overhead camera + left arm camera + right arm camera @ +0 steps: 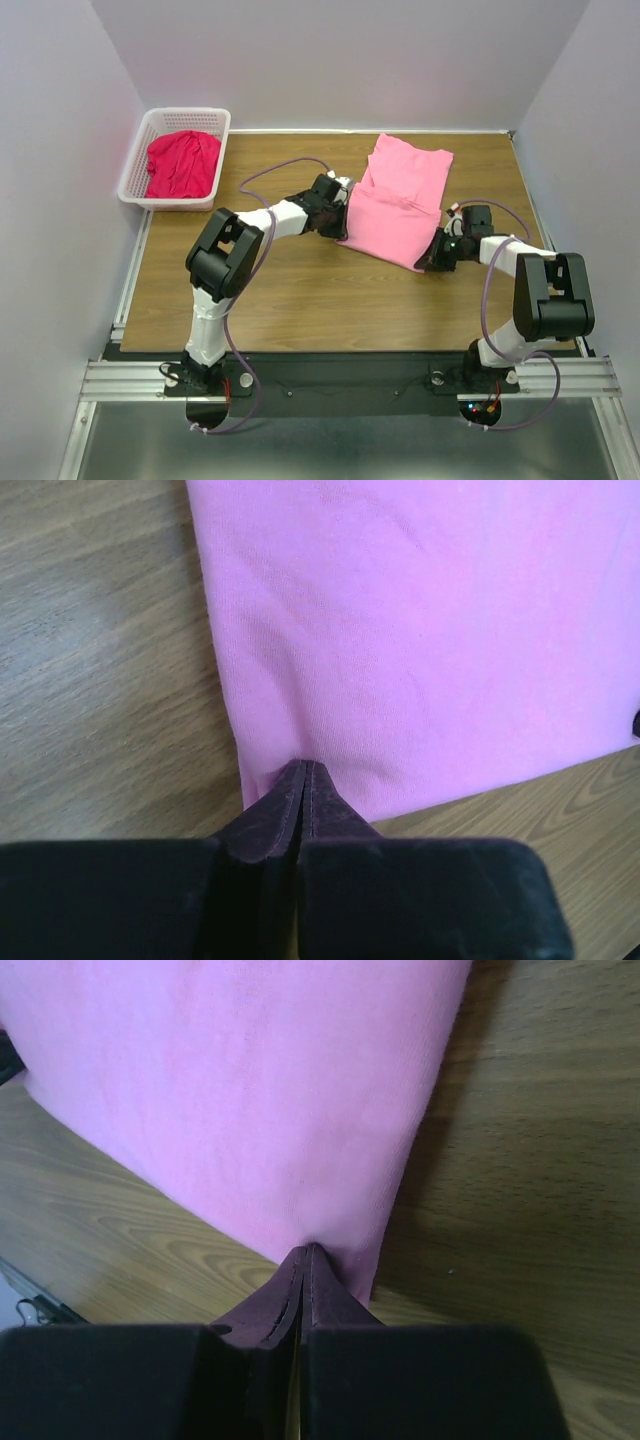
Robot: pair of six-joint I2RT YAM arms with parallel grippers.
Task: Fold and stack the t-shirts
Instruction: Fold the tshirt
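The light pink t-shirt (400,200) lies partly folded on the wooden table, right of centre. My left gripper (343,222) is shut on its near left corner; in the left wrist view the closed gripper (304,767) pinches the pink cloth (430,630). My right gripper (432,258) is shut on the near right corner; the right wrist view shows this gripper (306,1252) pinching the pink cloth (250,1090). The crimson red t-shirt (183,163) lies crumpled in the white lattice basket (137,160) at the far left.
The wooden table (300,300) has white walls on three sides. A metal rail (330,378) runs along the near edge by the arm bases. Purple cables (270,170) loop from both arms.
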